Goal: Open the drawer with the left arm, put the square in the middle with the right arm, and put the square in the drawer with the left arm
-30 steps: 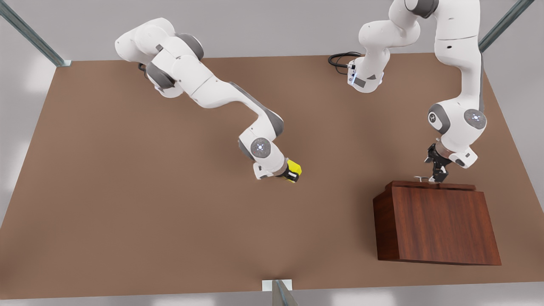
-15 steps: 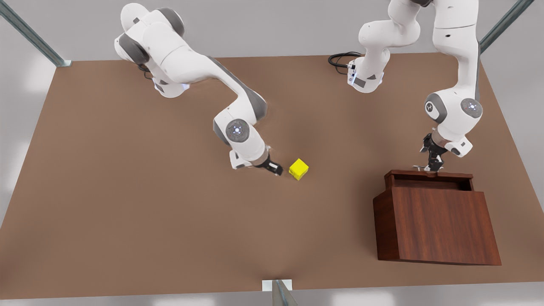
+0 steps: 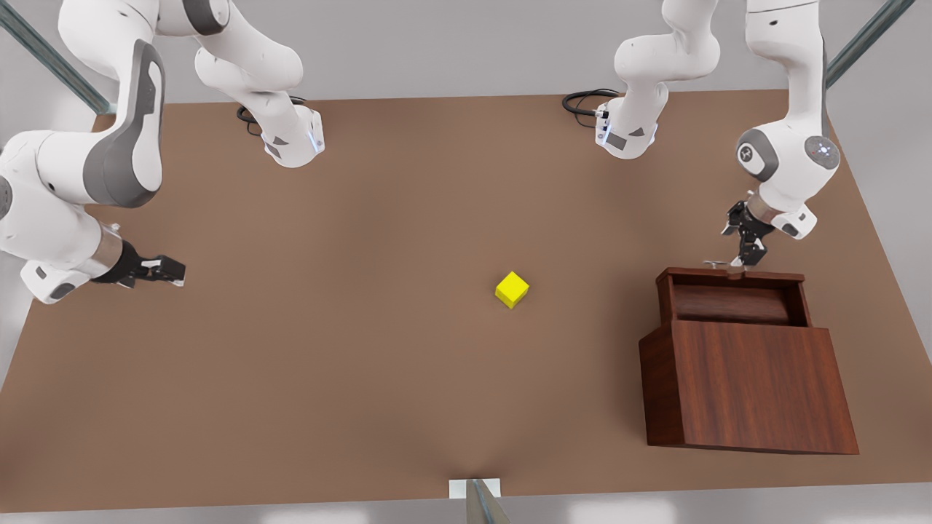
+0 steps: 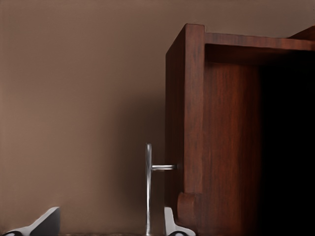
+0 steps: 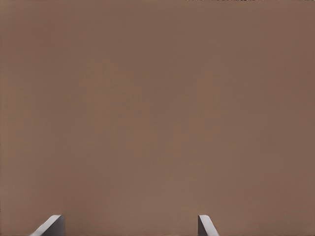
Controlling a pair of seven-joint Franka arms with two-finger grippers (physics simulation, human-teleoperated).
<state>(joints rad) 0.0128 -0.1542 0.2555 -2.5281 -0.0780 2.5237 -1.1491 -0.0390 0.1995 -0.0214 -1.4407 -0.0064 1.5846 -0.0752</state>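
Brown tabletop [image 3: 291, 378] carries your square [image 3: 512, 290] mid-table, free for pickup. Your left gripper [image 3: 744, 256], fingers spread about the handle [image 4: 148, 189], holds the drawer [image 3: 732, 295] out; your right gripper [image 3: 164, 271] waits unclenched, well apart.

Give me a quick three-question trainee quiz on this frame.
1. True or false: the cube sits on the table, outside the open drawer.
2. The left end effector is at: A the cube, B the drawer's handle, C bare table.
3. Fill in: the right end effector, at the front view's left, is ___ (open/shut).
Key: 1 true; 2 B; 3 open.
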